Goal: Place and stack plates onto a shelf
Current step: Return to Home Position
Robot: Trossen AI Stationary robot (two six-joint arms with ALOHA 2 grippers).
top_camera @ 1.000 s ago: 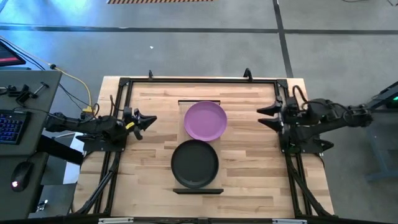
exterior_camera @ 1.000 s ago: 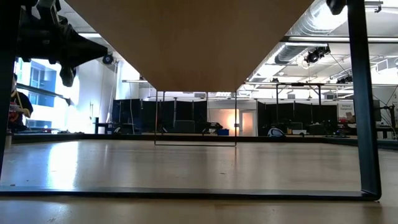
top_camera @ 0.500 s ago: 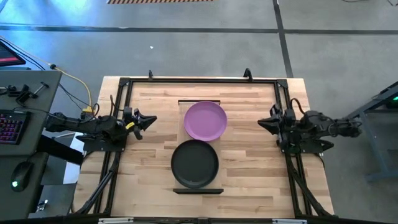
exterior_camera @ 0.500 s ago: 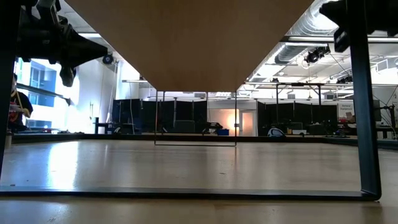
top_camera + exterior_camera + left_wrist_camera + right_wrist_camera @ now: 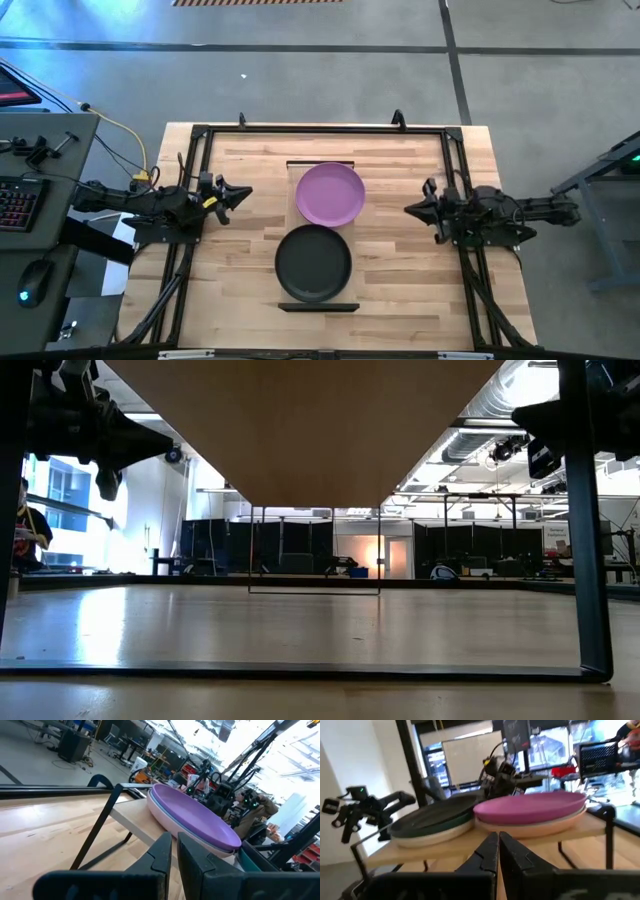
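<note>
High view: right gripper (image 5: 412,208) retreated to tabletop's (image 5: 232,300) right edge, fingers now pressed together; left gripper (image 5: 243,192) likewise, left edge; purple plate (image 5: 329,193), black plate (image 5: 313,262) top the shelf (image 5: 318,305) stacks, so stacking looks done.

Purple plate (image 5: 329,193); black plate (image 5: 313,262); dark teal plate (image 5: 451,823); tabletop (image 5: 400,270) pale wood.

The high view looks straight down on the slatted wooden desk (image 5: 400,270). The low view, at desk level under the pale wooden shelf (image 5: 300,430), faces the room. Both wrist views share the round purple plate (image 5: 200,817), close, from opposite sides.
</note>
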